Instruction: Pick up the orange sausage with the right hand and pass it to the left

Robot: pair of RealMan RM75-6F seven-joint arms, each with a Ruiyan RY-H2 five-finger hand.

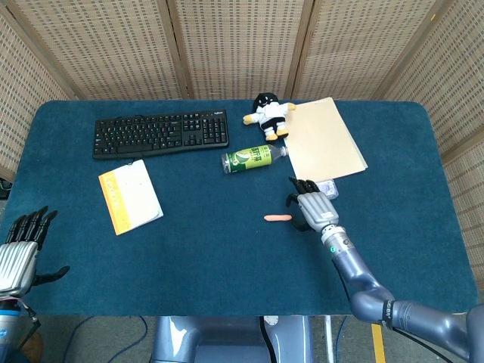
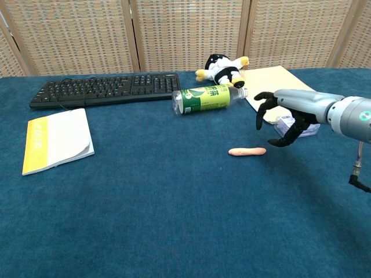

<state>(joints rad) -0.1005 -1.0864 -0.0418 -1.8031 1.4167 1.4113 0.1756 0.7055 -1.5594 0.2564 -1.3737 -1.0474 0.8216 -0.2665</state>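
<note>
The orange sausage [image 1: 277, 218] [image 2: 247, 152] lies flat on the blue table, near the middle. My right hand [image 1: 311, 206] [image 2: 284, 116] hovers just to the right of it, fingers spread and holding nothing, a short gap away from the sausage's right end. My left hand [image 1: 20, 252] stays at the table's front left corner, fingers apart and empty; the chest view does not show it.
A green bottle [image 1: 253, 158] lies behind the sausage, with a plush toy [image 1: 267, 114] and a tan folder [image 1: 324, 138] further back. A small clear box [image 2: 297, 125] sits partly behind my right hand. A keyboard [image 1: 160, 133] and a yellow-edged notebook [image 1: 129, 195] are on the left.
</note>
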